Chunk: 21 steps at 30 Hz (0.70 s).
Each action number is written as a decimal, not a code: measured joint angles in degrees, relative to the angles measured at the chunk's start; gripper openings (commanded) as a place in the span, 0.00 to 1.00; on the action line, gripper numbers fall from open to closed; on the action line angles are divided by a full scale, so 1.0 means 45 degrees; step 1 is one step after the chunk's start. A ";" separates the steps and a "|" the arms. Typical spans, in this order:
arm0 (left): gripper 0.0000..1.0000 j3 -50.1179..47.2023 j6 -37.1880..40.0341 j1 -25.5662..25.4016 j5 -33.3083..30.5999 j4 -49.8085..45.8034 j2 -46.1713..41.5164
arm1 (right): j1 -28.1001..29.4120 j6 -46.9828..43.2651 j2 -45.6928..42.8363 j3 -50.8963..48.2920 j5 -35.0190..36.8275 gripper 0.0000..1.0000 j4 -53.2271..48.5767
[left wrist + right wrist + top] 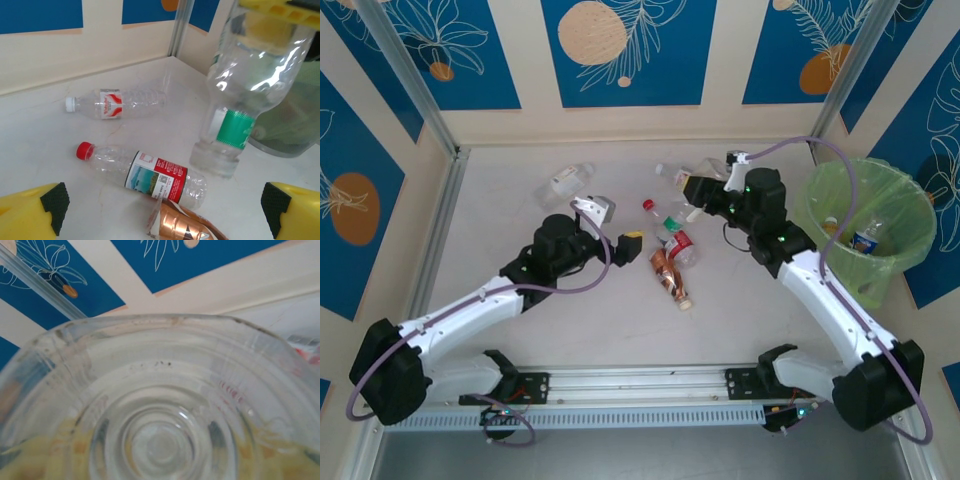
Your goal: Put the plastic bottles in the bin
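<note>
You are looking at a green-labelled bottle [250,75] hanging tilted above the table [520,320], and the right gripper [700,195] is pinching it: one yellow finger [280,10] is pressing on its upper end in the left wrist view. In the right wrist view its clear round base [160,440] is facing the camera. Its lower end is hanging clear of the table. Just beside it, a red-capped bottle [150,172] with a red and white label is lying on its side, cap pointing away from the held one. A crushed copper-labelled bottle [180,230] is lying against its labelled end. Farther toward the back wall [75,50], a white-capped bottle [115,102] with a red and white label is lying on its side, well apart from the others. The bin [920,195], grey and lined with a light-green bag, is standing at the right edge of the table, near the right gripper. A blue-labelled bottle [867,238] is already lying inside it. Your left gripper [165,202] is hovering over the red-capped and copper-labelled bottles with its yellow fingers [30,215] spread wide, gripping nothing. Blue panels with leaf drawings are lining the walls around the table.
</note>
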 measured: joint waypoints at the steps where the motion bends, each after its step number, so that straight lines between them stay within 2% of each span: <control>1: 1.00 -0.0005 -0.0049 0.0005 0.0121 0.0199 0.0087 | -0.0151 -0.0243 -0.0272 0.0112 0.0058 0.45 -0.0335; 6: 1.00 -0.0005 -0.0214 0.0005 0.0831 0.0850 0.0593 | -0.1098 -0.1268 -0.1336 0.1141 0.0219 0.47 -0.1724; 16: 1.00 0.0010 -0.0214 0.0000 0.3473 0.1860 0.1117 | -0.4575 -0.2744 -0.2861 0.3264 0.0845 0.46 -0.3327; 21: 1.00 0.0311 -0.0160 0.0000 0.4085 0.1647 0.1423 | -0.6207 -0.3254 -0.3084 0.3891 0.1457 0.44 -0.3653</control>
